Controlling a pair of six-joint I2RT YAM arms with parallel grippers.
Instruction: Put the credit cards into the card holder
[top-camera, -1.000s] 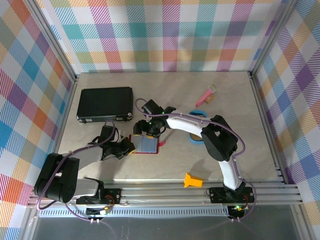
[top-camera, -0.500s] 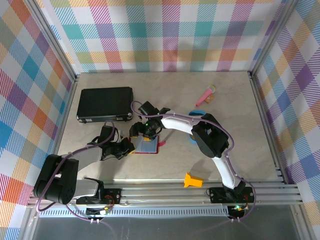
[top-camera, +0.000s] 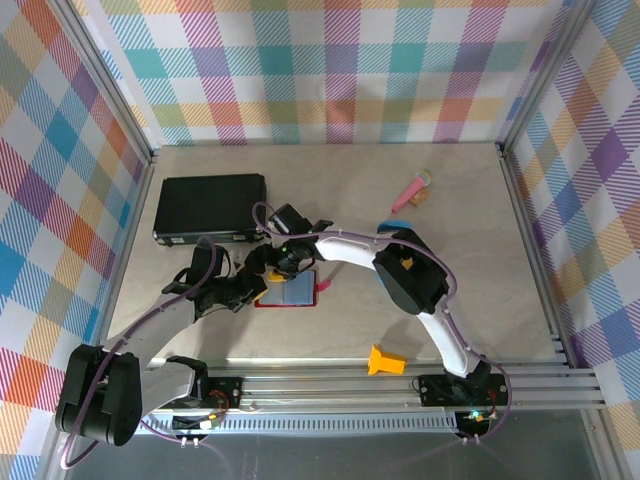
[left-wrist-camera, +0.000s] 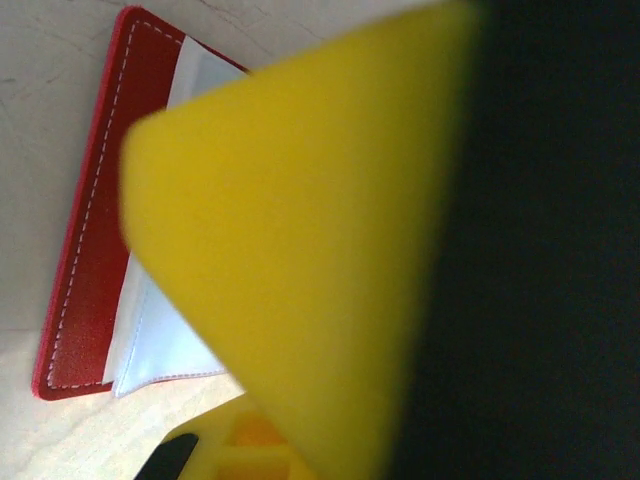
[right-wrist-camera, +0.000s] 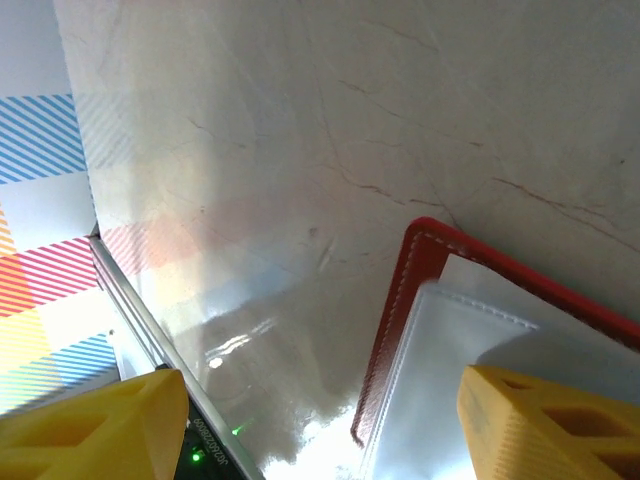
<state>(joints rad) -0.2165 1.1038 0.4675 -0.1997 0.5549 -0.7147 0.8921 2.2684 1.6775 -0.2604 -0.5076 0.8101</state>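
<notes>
Black case (top-camera: 210, 207): lies flat at the far left of the table (top-camera: 500, 300), well apart from the arms' tips.
Left arm: rises from its base at the near left corner and stretches forward and to the right, forearm low over the table.
Left gripper (top-camera: 252, 291): sits just beside the left edge of the card holder. Its fingers are together, and I cannot tell whether anything is pinched between them.
Card holder (top-camera: 298, 290): lies open and flat in the middle of the table, red border around grey-blue pockets. The left wrist view shows it (left-wrist-camera: 85, 250) under a blurred yellow finger.
Right gripper (top-camera: 272, 265): hangs over the holder's far left corner. In its own view the yellow fingers (right-wrist-camera: 95, 425) stand apart, with the holder's red corner (right-wrist-camera: 400, 320) between them.
Right arm: arches from the near right base and folds leftward across the table.
Since a second ago: the right arm has swung further left, uncovering more of the pockets. The left arm's elbow has swung back to the near left and the gripper has risen. The holder has stayed put.
</notes>
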